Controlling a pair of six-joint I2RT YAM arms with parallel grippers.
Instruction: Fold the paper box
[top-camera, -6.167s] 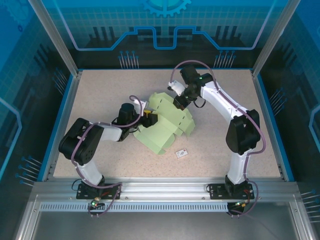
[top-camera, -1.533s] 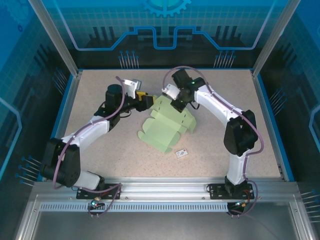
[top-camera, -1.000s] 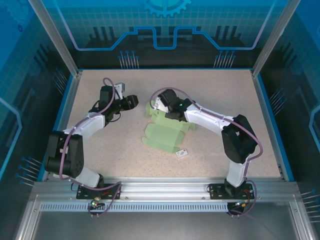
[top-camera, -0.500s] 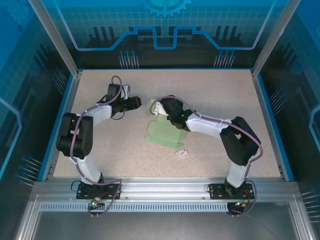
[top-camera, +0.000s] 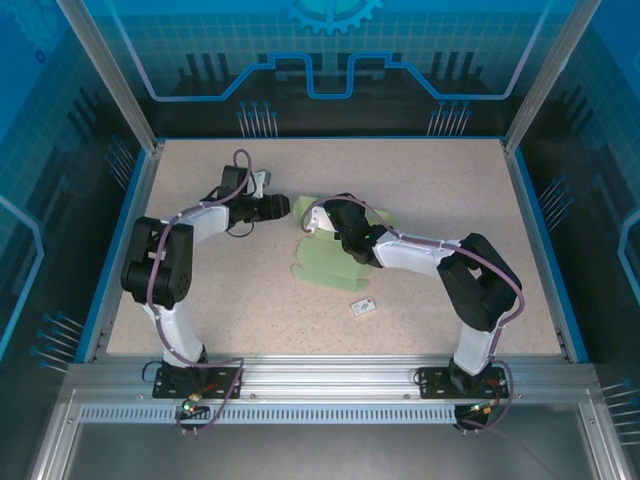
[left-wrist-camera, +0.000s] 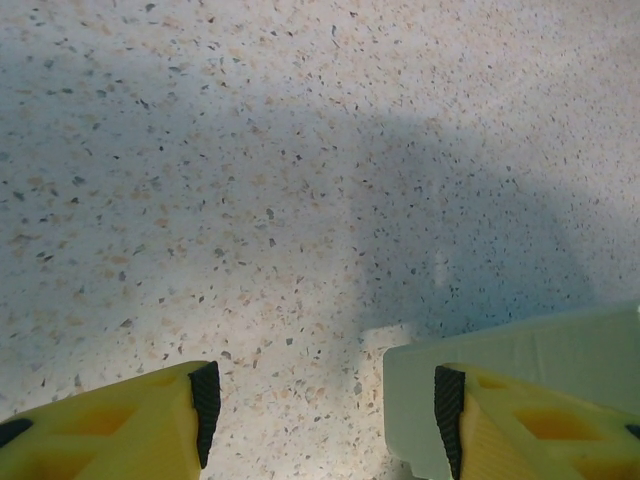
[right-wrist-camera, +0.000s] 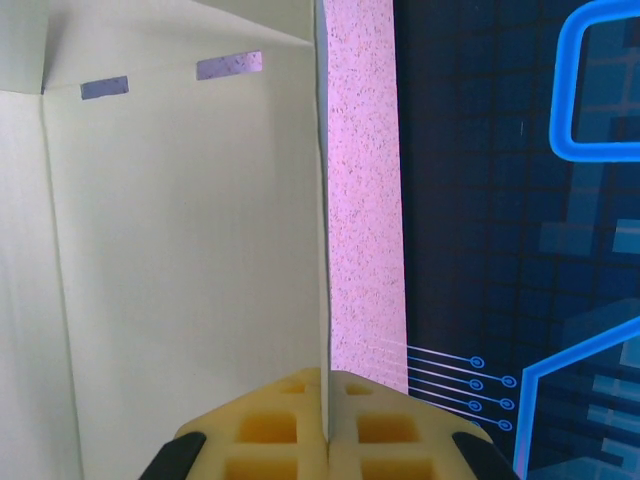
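box (top-camera: 325, 268) edge is pinched by right claw (right-wrist-camera: 326, 385); left claw (left-wrist-camera: 326, 405) is spread, box corner beside one finger.

Beyond the paper box (top-camera: 325, 268) and to its right the table (top-camera: 450, 180) is bare. Its near side is bare too, save a small white tag (top-camera: 363, 307) close to the box's near right corner. The right arm (top-camera: 410, 250) lies across the box's top. At its far left corner the left fingers (left-wrist-camera: 140, 430) stand apart, one over the card.
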